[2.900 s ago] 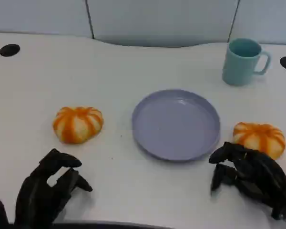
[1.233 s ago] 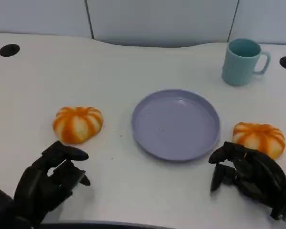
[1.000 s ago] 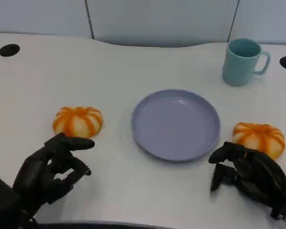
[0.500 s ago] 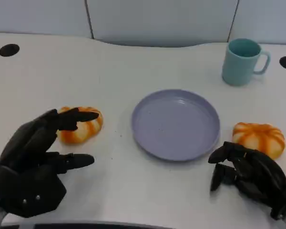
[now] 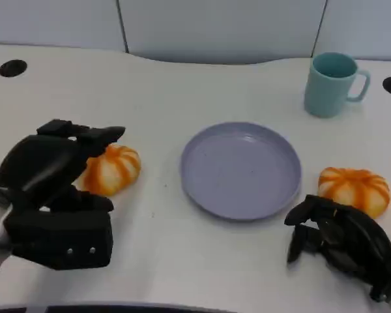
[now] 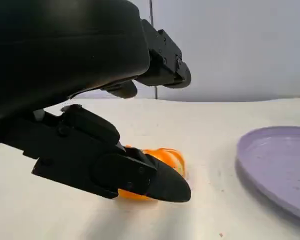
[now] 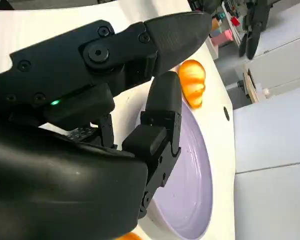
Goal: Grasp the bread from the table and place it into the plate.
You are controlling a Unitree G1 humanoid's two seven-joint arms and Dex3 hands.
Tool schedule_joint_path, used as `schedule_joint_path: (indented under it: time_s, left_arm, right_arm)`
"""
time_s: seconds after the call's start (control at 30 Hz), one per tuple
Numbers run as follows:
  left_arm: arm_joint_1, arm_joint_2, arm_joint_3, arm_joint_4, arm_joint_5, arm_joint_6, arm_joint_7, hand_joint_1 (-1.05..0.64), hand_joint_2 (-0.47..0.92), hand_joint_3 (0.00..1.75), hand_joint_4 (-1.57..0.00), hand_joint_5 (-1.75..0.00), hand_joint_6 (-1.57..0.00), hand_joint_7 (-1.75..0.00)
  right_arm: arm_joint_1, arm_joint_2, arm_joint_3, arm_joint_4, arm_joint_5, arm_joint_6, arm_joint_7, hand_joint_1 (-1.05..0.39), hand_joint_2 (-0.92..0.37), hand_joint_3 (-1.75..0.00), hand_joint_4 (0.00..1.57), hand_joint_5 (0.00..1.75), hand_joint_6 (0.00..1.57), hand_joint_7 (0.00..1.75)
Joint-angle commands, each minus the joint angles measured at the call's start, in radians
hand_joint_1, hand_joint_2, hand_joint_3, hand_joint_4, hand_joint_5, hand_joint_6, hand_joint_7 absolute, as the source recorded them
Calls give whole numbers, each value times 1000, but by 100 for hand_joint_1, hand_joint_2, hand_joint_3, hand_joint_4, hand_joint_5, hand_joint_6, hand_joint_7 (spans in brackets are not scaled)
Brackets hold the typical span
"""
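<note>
The left hand (image 5: 55, 166) is held spread above the left bread (image 5: 112, 168), which lies on the desk (image 5: 182, 85) beside the plate (image 5: 241, 169). If the fingers are closed off-centre, the soft roll could be squashed or nudged away. The right hand (image 5: 342, 241) is loosely curled, empty.
</note>
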Motion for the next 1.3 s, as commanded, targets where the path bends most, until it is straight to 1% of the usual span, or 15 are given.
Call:
schedule_joint_path:
  time_s: [0.03, 0.23, 0.3, 0.37, 0.5, 0.63, 0.77, 0.9, 1.03, 1.3]
  left_arm:
    - [-61, 19, -54, 26, 34, 63, -17, -86, 91, 3, 0, -26, -21, 0]
    - [-146, 20, -125, 135, 50, 91, -11, -86, 91, 1, 0, -23, -22, -1]
    - [-182, 15, -143, 185, 46, 91, -16, -86, 91, 1, 0, -23, -21, 0]
    - [-215, 10, -159, 231, 39, 93, -27, -86, 92, 1, 0, -21, -21, 0]
    - [-283, -4, -188, 334, 29, 99, -38, -86, 91, 0, -5, -23, -20, 0]
    - [-364, -28, -239, 470, 42, 101, -28, -89, 91, 0, -7, -24, -20, 0]
    - [-427, -56, -279, 585, 41, 94, -9, -89, 88, 0, -7, -25, -21, -1]
    - [-489, -94, -322, 688, 53, 124, -6, -90, 88, 0, -4, -24, -19, 0]
    - [-538, -132, -342, 790, 44, 140, 5, -90, 86, 0, -2, -25, -18, 0]
    - [-603, -183, -373, 919, 42, 170, 13, -92, 85, 0, 0, -28, -20, -1]
  right_arm:
    - [26, -9, -7, 30, -3, 47, 0, -50, -92, -13, 62, 159, 73, 103]
    - [25, -10, -9, 7, -2, 87, -14, -51, -92, -8, 62, 154, 76, 101]
    - [27, -11, -7, 0, -3, 84, -12, -51, -92, -9, 61, 153, 76, 101]
    - [32, -13, -1, -6, -13, 65, -15, -52, -92, -11, 61, 153, 75, 101]
    - [37, -16, 2, -22, -14, 78, -25, -54, -92, -10, 60, 154, 75, 102]
    - [42, -20, 10, -34, -21, 83, -32, -53, -92, -12, 60, 155, 74, 104]
    - [43, -16, 4, -27, -9, 78, -17, -51, -92, -12, 59, 156, 73, 105]
    - [49, -16, 4, -40, -10, 95, -22, -51, -92, -12, 59, 158, 72, 106]
    - [54, -12, 3, -47, -10, 98, -28, -51, -92, -12, 60, 156, 73, 106]
    - [59, -9, 1, -50, -5, 97, -20, -51, -92, -13, 60, 156, 72, 107]
